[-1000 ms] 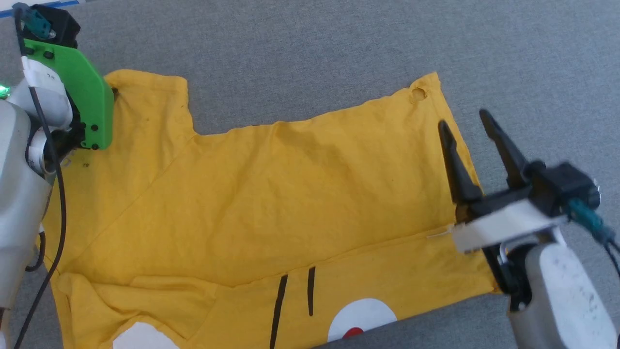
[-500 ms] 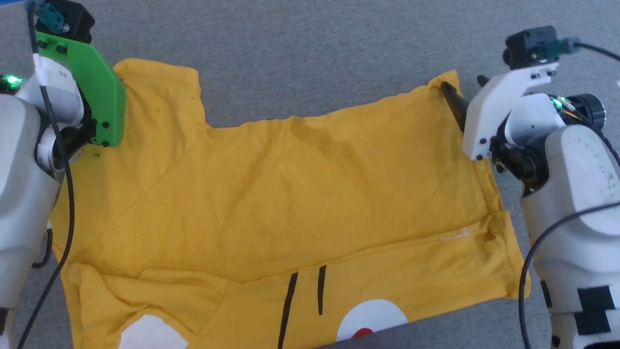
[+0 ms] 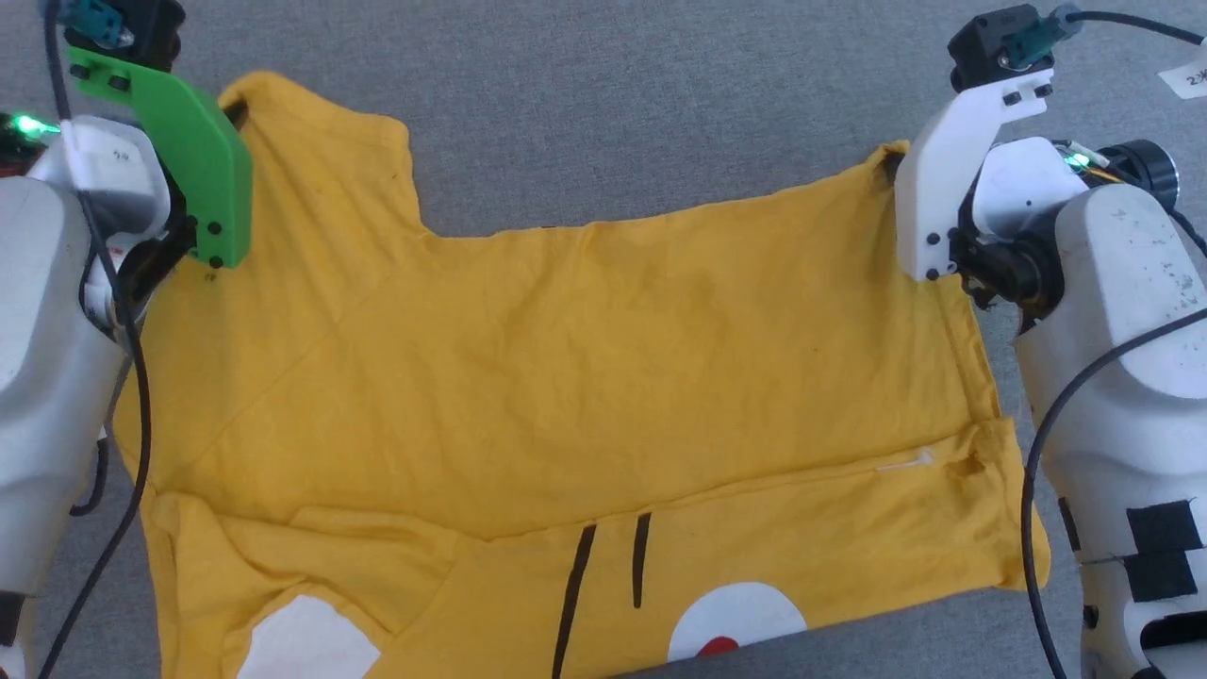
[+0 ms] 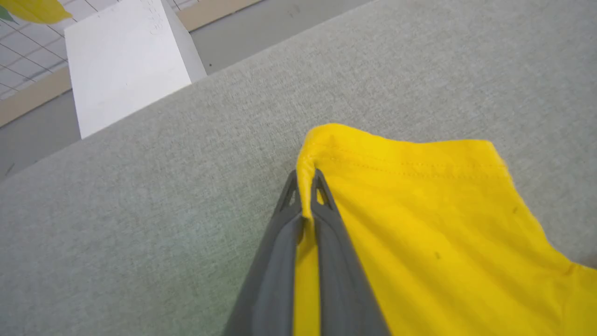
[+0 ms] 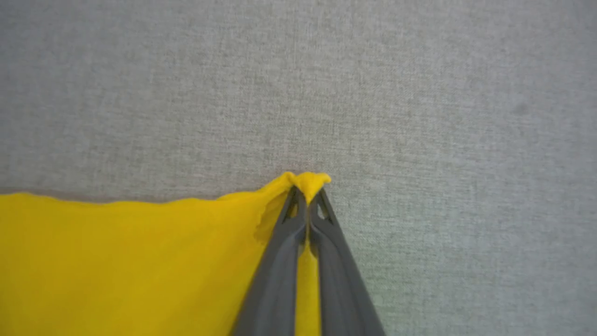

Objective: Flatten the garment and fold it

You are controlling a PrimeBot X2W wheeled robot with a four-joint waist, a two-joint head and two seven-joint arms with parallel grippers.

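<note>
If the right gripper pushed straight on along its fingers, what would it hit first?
The right gripper, shut on a corner of the garment, has bare grey cloth surface ahead of its tips. It would probably meet that surface first, though how steeply it points down is unclear.

A second ago my right gripper (image 5: 306,192) hovers wide open over the right side of the garment (image 3: 603,358). Now it has swung out to the far right corner, and its fingers are pinched together on that corner, bunching a small peak of yellow cloth. My left gripper (image 4: 305,179) has closed on the tip of the sleeve (image 3: 311,170). That tip now sits farther out, and the far edge runs straighter between my two grips.
</note>
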